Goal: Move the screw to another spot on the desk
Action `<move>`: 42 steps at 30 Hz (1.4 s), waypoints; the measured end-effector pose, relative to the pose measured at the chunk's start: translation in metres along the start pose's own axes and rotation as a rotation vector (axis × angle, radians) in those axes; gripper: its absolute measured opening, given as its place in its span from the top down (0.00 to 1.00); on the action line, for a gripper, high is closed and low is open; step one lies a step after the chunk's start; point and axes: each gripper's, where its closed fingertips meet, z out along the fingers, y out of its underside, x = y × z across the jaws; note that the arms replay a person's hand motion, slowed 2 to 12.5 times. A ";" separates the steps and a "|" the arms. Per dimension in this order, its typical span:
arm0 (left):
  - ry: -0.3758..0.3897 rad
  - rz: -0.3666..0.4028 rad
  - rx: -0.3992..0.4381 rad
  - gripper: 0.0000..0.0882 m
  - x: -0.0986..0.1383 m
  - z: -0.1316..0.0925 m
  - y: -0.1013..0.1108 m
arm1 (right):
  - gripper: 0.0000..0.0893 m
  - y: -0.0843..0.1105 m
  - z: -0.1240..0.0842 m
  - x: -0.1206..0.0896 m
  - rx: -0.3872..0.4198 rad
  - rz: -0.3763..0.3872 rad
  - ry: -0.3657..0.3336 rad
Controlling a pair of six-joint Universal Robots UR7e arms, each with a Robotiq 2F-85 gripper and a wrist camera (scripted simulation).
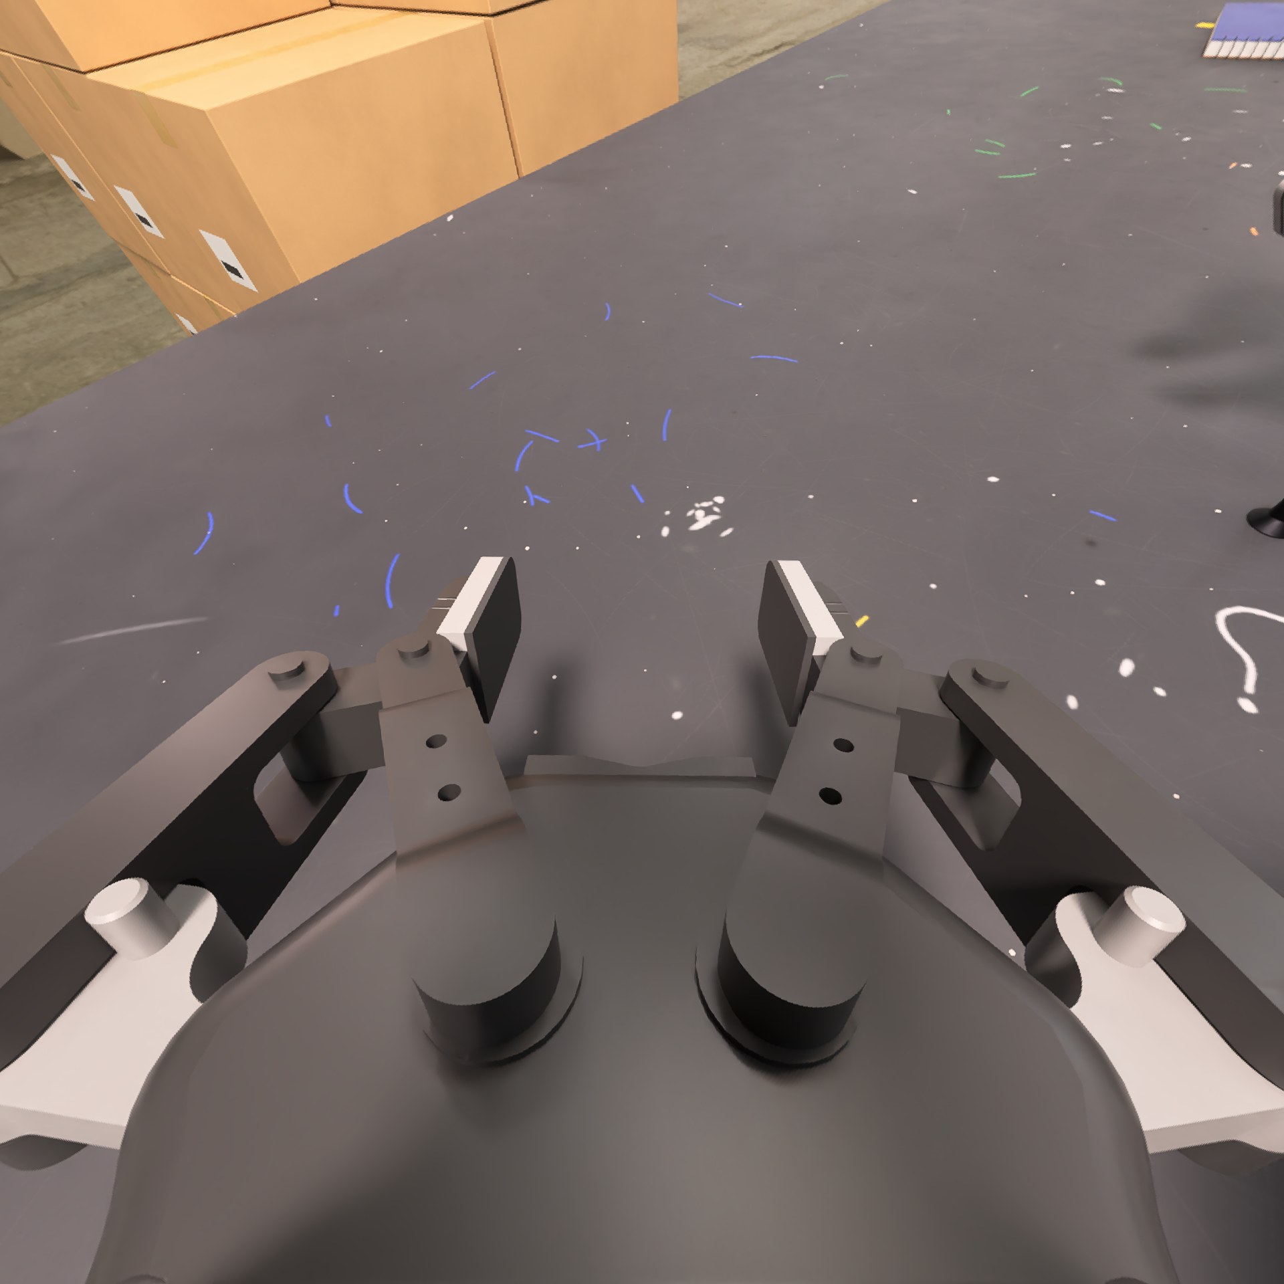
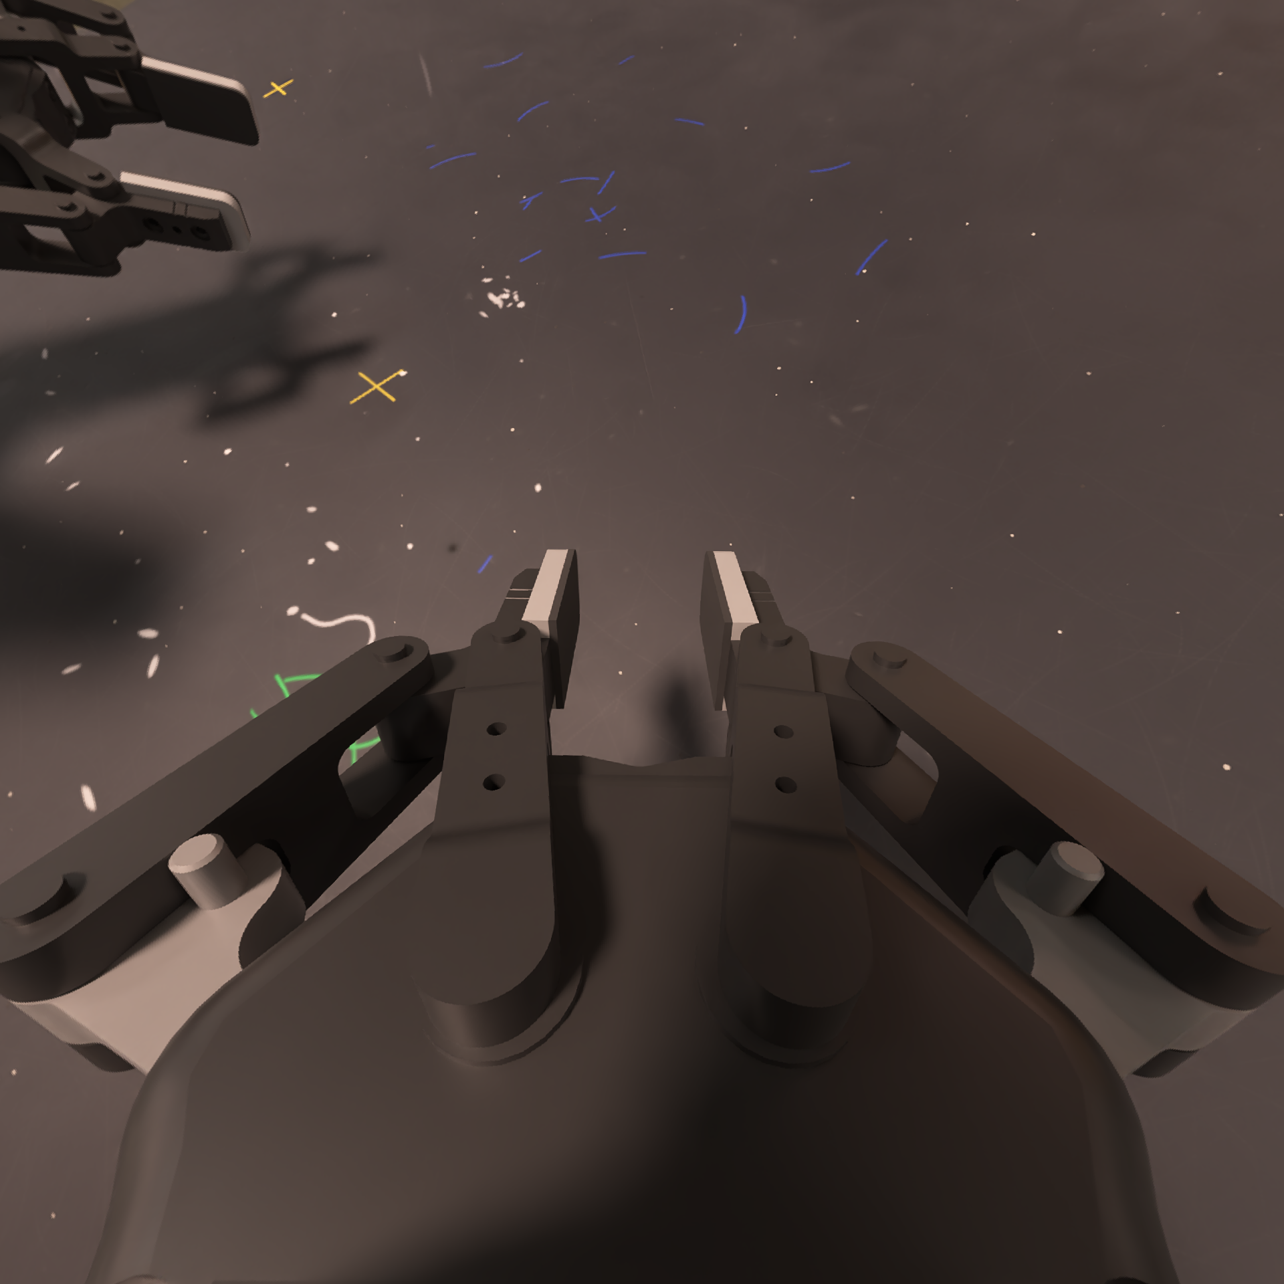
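Observation:
My left gripper [image 1: 640,566] is open and empty above the grey desk [image 1: 834,278]. A small dark flared object [image 1: 1268,524] stands on the desk at the right edge of the left wrist view, cut off by the frame; it may be the screw. My right gripper [image 2: 640,556] is open with a narrower gap, and nothing shows between its pads. A dark shadow lies on the desk [image 2: 903,451] just behind its fingertips. The left gripper also shows in the right wrist view [image 2: 247,170], at the top left, open. No screw is plainly visible in the right wrist view.
Cardboard boxes [image 1: 347,139] stand beyond the desk's far left edge. A blue and white object [image 1: 1247,31] lies at the far right corner. A dark part [image 1: 1278,208] pokes in at the right edge. Yellow crosses [image 2: 375,387] and paint specks mark the desk.

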 end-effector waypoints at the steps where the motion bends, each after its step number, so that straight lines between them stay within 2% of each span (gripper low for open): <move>1: 0.000 0.001 -0.002 0.30 0.000 0.000 0.000 | 0.64 -0.001 0.001 -0.001 0.001 0.006 0.007; 6: -0.004 0.007 -0.010 0.30 0.000 0.001 0.001 | 0.68 -0.008 0.010 -0.009 0.000 0.080 0.055; 10: -0.007 0.006 -0.011 0.30 0.000 0.001 0.001 | 0.69 -0.013 0.024 -0.025 -0.023 0.140 0.043; 14: -0.009 -0.001 -0.016 0.30 -0.001 0.002 0.002 | 0.70 -0.016 0.038 -0.030 -0.074 0.197 0.064; 17: -0.009 -0.006 -0.020 0.30 -0.002 0.002 0.002 | 0.69 -0.023 0.050 -0.041 -0.077 0.215 0.035; 19: -0.009 -0.008 -0.021 0.30 -0.002 0.002 0.003 | 0.68 -0.025 0.056 -0.047 -0.076 0.214 0.023; 22: -0.009 -0.010 -0.021 0.30 -0.002 0.002 0.003 | 0.68 -0.022 0.063 -0.048 -0.091 0.192 0.050; 25: -0.010 -0.009 -0.022 0.30 -0.002 0.002 0.003 | 0.68 -0.018 0.065 -0.047 -0.114 0.135 0.095; 29: -0.011 -0.005 -0.030 0.30 -0.002 0.003 0.004 | 0.68 -0.017 0.061 -0.039 -0.121 0.056 0.188; 33: -0.004 -0.004 -0.037 0.30 -0.001 0.004 0.005 | 0.66 -0.018 0.056 -0.032 -0.117 0.019 0.248; 42: 0.023 -0.025 -0.031 0.30 0.000 0.003 0.004 | 0.65 -0.010 0.055 -0.026 -0.140 0.034 0.237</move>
